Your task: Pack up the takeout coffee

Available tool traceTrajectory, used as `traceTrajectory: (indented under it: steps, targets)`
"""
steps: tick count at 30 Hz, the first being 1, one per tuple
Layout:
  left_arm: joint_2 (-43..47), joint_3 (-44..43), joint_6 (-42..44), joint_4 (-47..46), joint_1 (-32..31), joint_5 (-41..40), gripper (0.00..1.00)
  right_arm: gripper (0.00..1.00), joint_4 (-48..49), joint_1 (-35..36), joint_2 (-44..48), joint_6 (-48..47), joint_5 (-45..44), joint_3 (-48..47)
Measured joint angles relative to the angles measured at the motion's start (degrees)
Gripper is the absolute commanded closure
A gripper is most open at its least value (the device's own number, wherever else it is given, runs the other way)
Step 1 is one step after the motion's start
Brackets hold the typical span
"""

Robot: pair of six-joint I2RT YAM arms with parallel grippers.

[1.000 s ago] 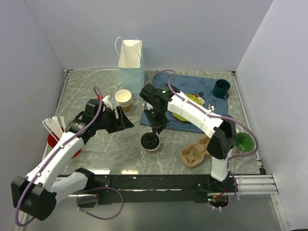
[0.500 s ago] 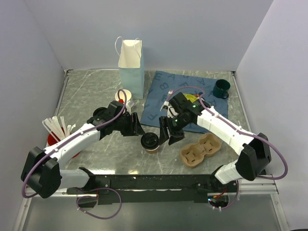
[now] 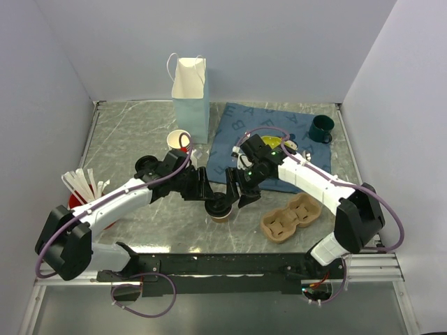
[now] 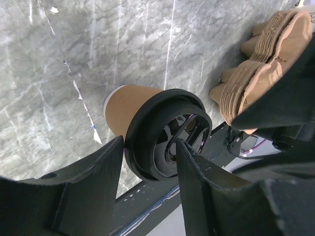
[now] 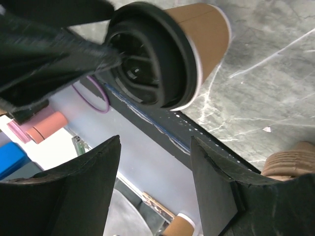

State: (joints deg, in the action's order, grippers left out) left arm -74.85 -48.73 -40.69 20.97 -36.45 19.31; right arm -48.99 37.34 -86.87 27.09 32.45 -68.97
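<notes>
Standing on grey marbled table point(image 3: 126, 132) between pale lilac walls point(image 3: 279, 42), takeout coffee point(image 3: 220, 207), left claw point(image 3: 211, 199) part open at its black lid, right claw point(image 3: 239, 199) spread apart beside it

The work surface is a rectangular grey marble-patterned tabletop point(image 3: 129, 129) with pale veining. Plain, pale lavender-white panel walls enclose it on three sides: a back wall point(image 3: 279, 49) along the far edge, a left wall point(image 3: 35, 125) and a right wall point(image 3: 401, 139), meeting at the two far corners. A black mounting rail point(image 3: 230, 264) runs along the near edge. Lighting is even and diffuse; shadows on the surface are soft.
</notes>
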Motion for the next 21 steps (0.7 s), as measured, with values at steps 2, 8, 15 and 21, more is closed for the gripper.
traceTrajectory:
  steps: [2, 8, 15, 21]
  targets:
    - [0.0, 0.0, -0.5, -0.2, -0.3, -0.2, 0.48, 0.34, 0.0, 0.0, -1.0, -0.2, -0.3, 0.0]
    - [0.0, 0.0, -1.6, -1.1, -1.2, -0.3, 0.48, 0.35, 0.0, 0.0, -1.9, -1.0, -1.2, 0.0]
    - [0.0, 0.3, -2.8, -1.4, -2.1, -1.5, 0.42, 0.38, 0.0, 0.0, -2.4, -1.3, -2.0, 0.0]
    - [0.0, 0.3, -3.1, 0.5, -2.2, -4.9, 0.41, 0.40, 0.0, -0.1, -4.1, -1.5, -2.0, 0.0]
